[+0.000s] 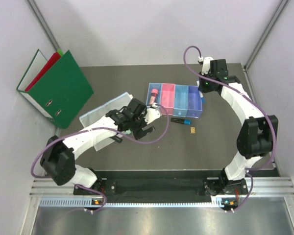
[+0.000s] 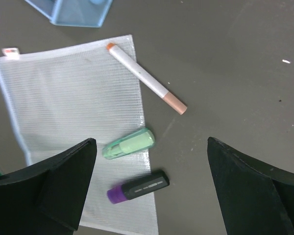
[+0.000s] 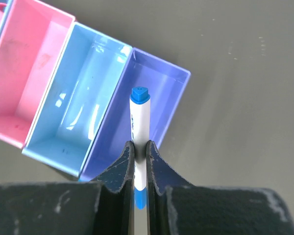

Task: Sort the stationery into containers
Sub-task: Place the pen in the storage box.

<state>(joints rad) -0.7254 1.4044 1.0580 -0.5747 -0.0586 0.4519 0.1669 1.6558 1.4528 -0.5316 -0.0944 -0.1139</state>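
Note:
The four joined bins [image 1: 175,99] stand mid-table: light blue, pink, blue, purple. A pink-capped glue stick [image 1: 154,95] lies in the light blue bin. My right gripper [image 3: 140,147] is shut on a white pen with a blue cap [image 3: 139,117], held over the purple bin [image 3: 159,81], beside the blue bin [image 3: 83,98]. My left gripper [image 2: 151,147] is open above a green highlighter [image 2: 129,144] and a black marker with a purple cap [image 2: 138,186]. A white pen with a tan cap [image 2: 146,78] lies farther off. A black marker with a blue cap [image 1: 180,119] and a tan block [image 1: 192,129] lie in front of the bins.
The clear mesh sleeve [image 2: 68,122] lies under the highlighter and the purple-capped marker. A green ring binder with something red inside leans at the far left. Walls close in the table on the left, back and right.

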